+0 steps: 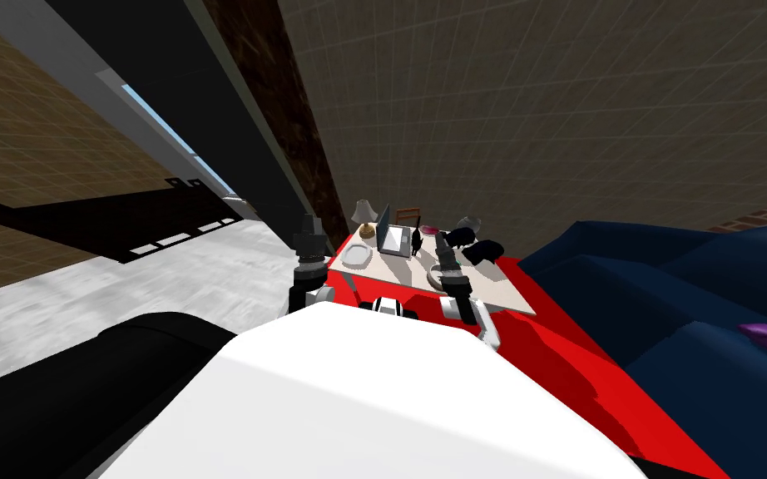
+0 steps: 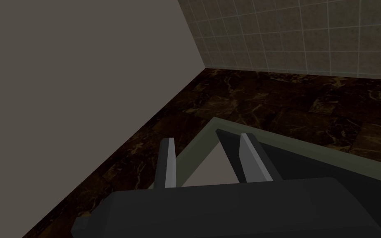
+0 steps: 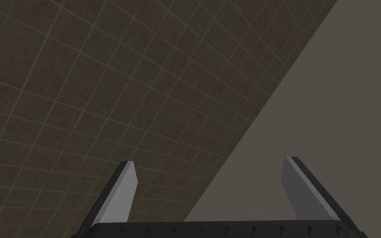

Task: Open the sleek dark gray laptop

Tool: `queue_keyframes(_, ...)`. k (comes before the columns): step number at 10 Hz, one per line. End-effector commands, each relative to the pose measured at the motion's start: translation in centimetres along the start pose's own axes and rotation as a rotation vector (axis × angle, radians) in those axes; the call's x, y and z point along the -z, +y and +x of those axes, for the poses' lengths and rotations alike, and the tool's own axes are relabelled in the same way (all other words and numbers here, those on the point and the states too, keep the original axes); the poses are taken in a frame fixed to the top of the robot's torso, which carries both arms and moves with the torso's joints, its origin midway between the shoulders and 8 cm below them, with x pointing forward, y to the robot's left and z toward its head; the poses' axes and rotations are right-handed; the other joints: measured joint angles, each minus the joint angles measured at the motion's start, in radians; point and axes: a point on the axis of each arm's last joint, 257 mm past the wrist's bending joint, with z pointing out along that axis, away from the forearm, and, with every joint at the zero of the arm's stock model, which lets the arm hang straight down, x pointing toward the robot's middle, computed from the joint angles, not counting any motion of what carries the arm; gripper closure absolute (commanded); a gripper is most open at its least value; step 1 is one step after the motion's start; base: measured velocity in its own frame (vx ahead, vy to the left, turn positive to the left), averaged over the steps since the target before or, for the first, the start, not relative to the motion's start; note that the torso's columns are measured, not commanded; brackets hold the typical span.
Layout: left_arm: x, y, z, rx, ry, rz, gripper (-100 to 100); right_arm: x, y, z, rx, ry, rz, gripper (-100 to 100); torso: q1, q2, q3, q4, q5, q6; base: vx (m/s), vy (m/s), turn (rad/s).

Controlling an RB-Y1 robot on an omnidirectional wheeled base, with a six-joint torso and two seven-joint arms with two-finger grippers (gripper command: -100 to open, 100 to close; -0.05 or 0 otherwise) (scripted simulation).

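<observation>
The dark grey laptop (image 1: 388, 233) sits at the far side of a small light table (image 1: 490, 293). Its lid stands up at a steep angle over a pale keyboard deck. My right gripper (image 1: 441, 241) hovers over the table just right of the laptop and points upward. In the right wrist view the right gripper (image 3: 210, 182) is wide open and holds nothing. My left gripper (image 1: 309, 221) is raised off the table's left edge, apart from the laptop. The left gripper (image 2: 208, 159) has its fingers a modest gap apart, with nothing between them.
On the table stand a small lamp (image 1: 364, 218), a white dish (image 1: 358, 255), a little black figure (image 1: 416, 242), a dark red dish (image 1: 428, 229) and black objects (image 1: 482, 249). A red rug (image 1: 556, 349) lies underneath; a dark blue sofa (image 1: 665, 283) fills the right.
</observation>
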Motion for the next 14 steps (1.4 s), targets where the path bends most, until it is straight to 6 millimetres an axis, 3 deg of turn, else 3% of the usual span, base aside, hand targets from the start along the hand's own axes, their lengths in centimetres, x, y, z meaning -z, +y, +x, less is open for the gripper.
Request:
queue_keyframes(1, 0.0, 0.0, 0.0, 0.000, 0.000, 0.000, 0, -0.8, -1.4, 1.3, 0.101, 0.042, 0.025, -100, -0.001, 0.001, 0.001, 0.000, 0.000, 0.000, 0.018, 0.088, -0.025)
queue_keyframes(14, 0.0, 0.0, 0.0, 0.000, 0.000, 0.000, 0, -3.6, -7.4, 7.1, 0.552, 0.220, 0.122, -100, -0.002, 0.001, 0.001, 0.000, 0.000, 0.000, 0.012, 0.094, -0.026)
